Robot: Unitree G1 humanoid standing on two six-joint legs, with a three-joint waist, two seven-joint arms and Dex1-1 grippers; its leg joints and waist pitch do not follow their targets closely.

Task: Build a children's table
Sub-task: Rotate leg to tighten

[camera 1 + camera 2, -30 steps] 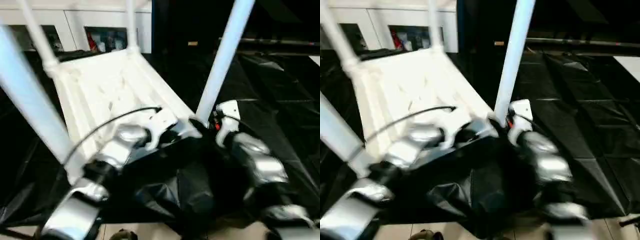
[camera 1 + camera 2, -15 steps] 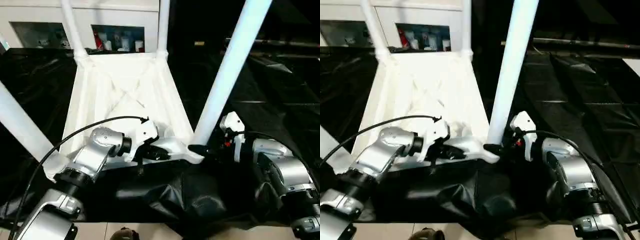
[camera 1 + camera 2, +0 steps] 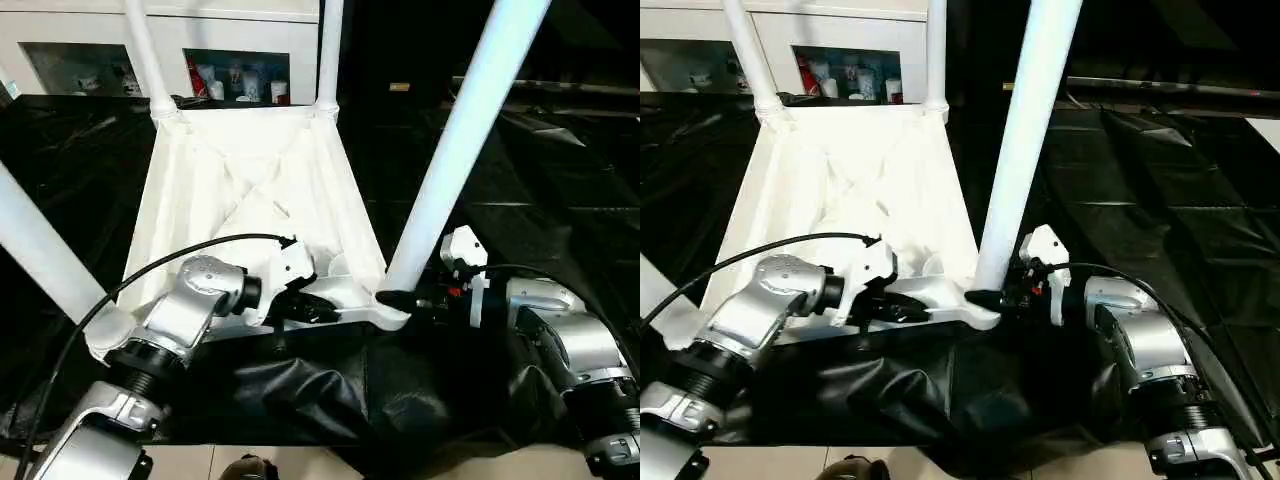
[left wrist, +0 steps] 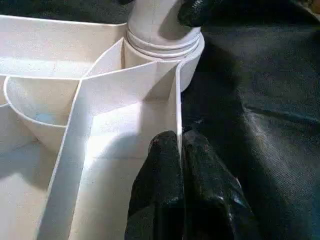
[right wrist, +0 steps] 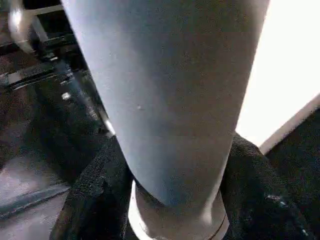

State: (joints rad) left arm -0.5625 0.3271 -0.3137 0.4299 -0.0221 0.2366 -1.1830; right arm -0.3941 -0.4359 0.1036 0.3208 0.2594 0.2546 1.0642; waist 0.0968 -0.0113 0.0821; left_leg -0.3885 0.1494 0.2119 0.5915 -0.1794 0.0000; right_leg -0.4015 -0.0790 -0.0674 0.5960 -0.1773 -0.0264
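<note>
I had the left gripper (image 4: pixel 179 150) pinched on the top (image 3: pixel 250 180) rim, the right gripper (image 5: pixel 170 200) clasping the near leg (image 3: pixel 455 140) at its socket; I judged seating it firmly came next.

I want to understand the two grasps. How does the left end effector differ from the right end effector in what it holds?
The left end effector pinches the thin rim wall of the table top; the right end effector clasps the base of the near right leg. The left holds a flat edge, the right a round tube at its corner socket. Both have black fingers and are shut on the upside-down table.
</note>
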